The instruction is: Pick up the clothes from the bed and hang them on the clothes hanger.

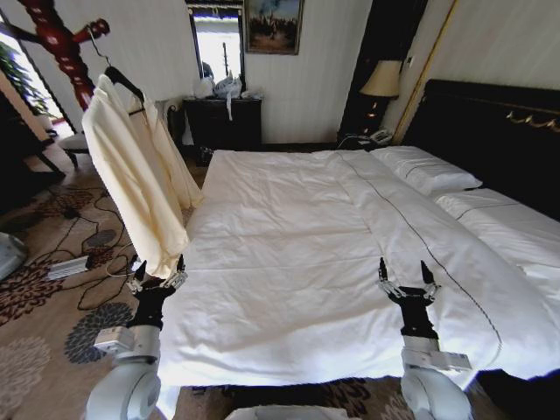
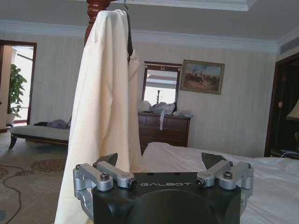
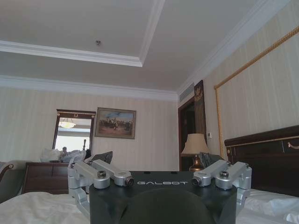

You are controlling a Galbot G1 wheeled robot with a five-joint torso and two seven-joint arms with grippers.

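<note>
The left gripper [image 1: 158, 280] points forward with fingers spread wide, the hem of the clothes [image 1: 136, 175] just above it on the clothes hanger [image 1: 122, 80], while the right gripper [image 1: 406, 282] likewise points forward, splayed over the bed [image 1: 289, 254].

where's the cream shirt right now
In the head view the cream shirt hangs on the black hanger from the red-brown coat stand, left of the bed, just above the open left gripper.

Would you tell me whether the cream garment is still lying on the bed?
No, the clothes hang from the clothes hanger beside the bed.
</note>
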